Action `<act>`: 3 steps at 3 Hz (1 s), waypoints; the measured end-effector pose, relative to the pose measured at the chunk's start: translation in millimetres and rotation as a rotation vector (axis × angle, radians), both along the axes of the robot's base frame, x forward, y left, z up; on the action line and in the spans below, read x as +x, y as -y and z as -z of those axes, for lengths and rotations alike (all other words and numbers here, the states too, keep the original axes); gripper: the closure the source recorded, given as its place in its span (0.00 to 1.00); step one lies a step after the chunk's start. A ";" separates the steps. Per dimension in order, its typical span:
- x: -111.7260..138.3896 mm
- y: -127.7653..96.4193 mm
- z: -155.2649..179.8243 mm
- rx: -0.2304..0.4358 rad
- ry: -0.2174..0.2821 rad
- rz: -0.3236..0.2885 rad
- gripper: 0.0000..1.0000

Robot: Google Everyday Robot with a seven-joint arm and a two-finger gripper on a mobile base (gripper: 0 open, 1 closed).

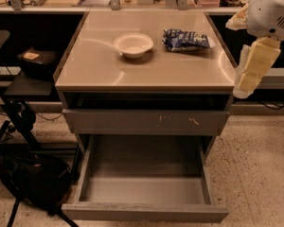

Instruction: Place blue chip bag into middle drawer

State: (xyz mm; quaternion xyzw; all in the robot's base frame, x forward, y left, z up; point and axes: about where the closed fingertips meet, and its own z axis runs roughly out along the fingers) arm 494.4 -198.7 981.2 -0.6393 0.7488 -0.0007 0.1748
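**One drawer open, bag not yet touched**

Nearest the camera, the middle drawer [144, 189] stands pulled well out, its smooth grey inside bare. That part of the job looks done: the opening is wide enough to take the bag from above. Just over it sits the shallower drawer front [146, 122] with its pale scratches, pushed in.

At the right edge of the view, the pincer [252, 71] hangs beside the right edge of the worktop [146, 74], off the surface and well apart from the bag. It is spread wide open. It has no hold of the bag.

Further back on the worktop rests a white bowl [133, 45], near the middle. Just to its right, toward the back right corner, lies the blue chip bag [186, 39], flat and apart from the bowl.

So the task looks barely begun. What is left, by my judgement: reach over to the bag, grasp it, lift it clear of the bowl, carry it forward past the worktop's front edge, lower it into the drawer and let go.
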 end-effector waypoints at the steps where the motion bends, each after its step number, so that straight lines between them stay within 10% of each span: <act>1: 57.9 -14.4 1.6 0.098 0.008 -0.067 0.00; 3: 117.3 -32.0 -38.0 0.141 0.135 -0.081 0.00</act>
